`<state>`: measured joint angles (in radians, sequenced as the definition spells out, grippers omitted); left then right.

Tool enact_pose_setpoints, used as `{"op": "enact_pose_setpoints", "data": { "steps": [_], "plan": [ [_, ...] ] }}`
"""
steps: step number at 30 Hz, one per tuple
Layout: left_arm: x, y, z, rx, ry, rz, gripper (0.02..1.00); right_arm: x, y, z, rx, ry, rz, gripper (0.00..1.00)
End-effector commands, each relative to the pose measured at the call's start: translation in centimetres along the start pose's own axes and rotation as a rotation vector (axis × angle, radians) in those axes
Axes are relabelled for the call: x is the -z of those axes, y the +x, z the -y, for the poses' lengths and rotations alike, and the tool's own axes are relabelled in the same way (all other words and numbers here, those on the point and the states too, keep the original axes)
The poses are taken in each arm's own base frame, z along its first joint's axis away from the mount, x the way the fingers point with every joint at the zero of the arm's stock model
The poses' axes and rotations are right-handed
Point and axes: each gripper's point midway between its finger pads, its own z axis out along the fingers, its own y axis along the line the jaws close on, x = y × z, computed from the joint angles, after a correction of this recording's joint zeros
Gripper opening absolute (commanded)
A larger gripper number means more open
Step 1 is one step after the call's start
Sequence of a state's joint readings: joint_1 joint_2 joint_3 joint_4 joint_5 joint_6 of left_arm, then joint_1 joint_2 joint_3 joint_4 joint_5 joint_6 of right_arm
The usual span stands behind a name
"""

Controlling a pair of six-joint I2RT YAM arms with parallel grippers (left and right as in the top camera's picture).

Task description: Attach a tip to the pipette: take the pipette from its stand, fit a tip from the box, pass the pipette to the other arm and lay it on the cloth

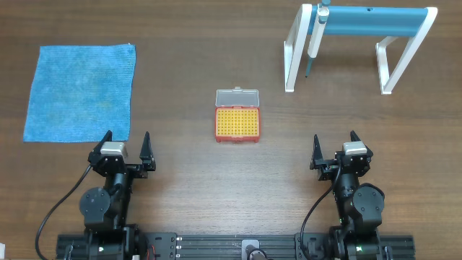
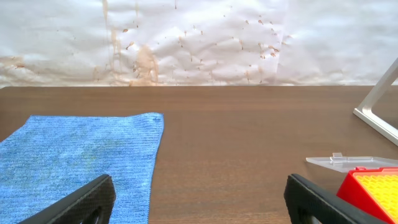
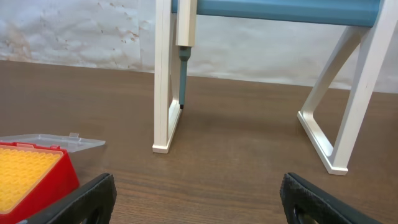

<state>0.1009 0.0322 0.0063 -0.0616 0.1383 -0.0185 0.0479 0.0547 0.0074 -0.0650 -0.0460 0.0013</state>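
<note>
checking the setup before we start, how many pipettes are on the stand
1. The pipette hangs at the left end of the stand, pointing down at the table. Looking under the stand from the right wrist view, no other hangs there.

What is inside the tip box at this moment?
The tip box stands open, its clear lid folded back. Inside shows a yellow tip rack, seemingly full. The rack covers whatever lies beneath it.

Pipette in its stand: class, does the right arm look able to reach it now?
Probably yes. The pipette hangs at the left end of the stand, bare table lies between it and the open right gripper, and the tip box sits well aside.
</note>
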Motion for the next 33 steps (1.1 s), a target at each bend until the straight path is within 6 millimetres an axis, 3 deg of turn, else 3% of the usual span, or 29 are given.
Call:
{"op": "enact_pose_setpoints", "data": {
  "steps": [1, 4, 7, 9, 12, 15, 18, 20, 22, 33],
  "plan": [
    [0.0, 0.1, 0.0, -0.02, -0.003, 0.0, 0.882, 0.0, 0.0, -0.1, 0.011, -0.003, 0.005, 0.855],
    [0.1, 0.1, 0.0, -0.02, -0.004, 0.0, 0.882, -0.1, -0.2, -0.1, -0.055, -0.003, 0.012, 0.855],
    [0.1, 0.1, 0.0, -0.02, -0.004, 0.0, 0.882, -0.7, -2.8, -0.1, -0.056, -0.012, 0.101, 0.855],
    [0.0, 0.1, 0.0, -0.02, -0.003, 0.0, 0.879, -2.0, -3.8, -0.2, -0.057, -0.024, 0.062, 0.855],
    [0.1, 0.1, 0.0, -0.02, -0.004, 0.0, 0.879, -6.2, -7.8, -0.5, -0.056, -0.051, 0.05, 0.855],
    [0.1, 0.1, 0.0, -0.02, -0.004, 0.0, 0.882, -12.4, -10.3, -0.8, -0.053, -0.064, 0.1, 0.855],
    [0.1, 0.1, 0.0, -0.02, -0.004, 0.0, 0.882, -16.4, -10.3, 0.0, -0.055, -0.006, 0.172, 0.855],
    [0.1, 0.1, 0.0, -0.02, -0.003, 0.0, 0.879, -18.1, -9.0, 1.1, -0.062, 0.072, 0.171, 0.855],
    [0.0, 0.1, 0.0, -0.02, -0.003, 0.0, 0.882, -19.3, -7.9, 1.1, -0.061, 0.074, 0.14, 0.855],
    [0.1, 0.1, 0.0, -0.02, -0.003, 0.0, 0.879, -21.0, -7.5, 1.6, -0.063, 0.114, 0.124, 0.855]
  ]
}}
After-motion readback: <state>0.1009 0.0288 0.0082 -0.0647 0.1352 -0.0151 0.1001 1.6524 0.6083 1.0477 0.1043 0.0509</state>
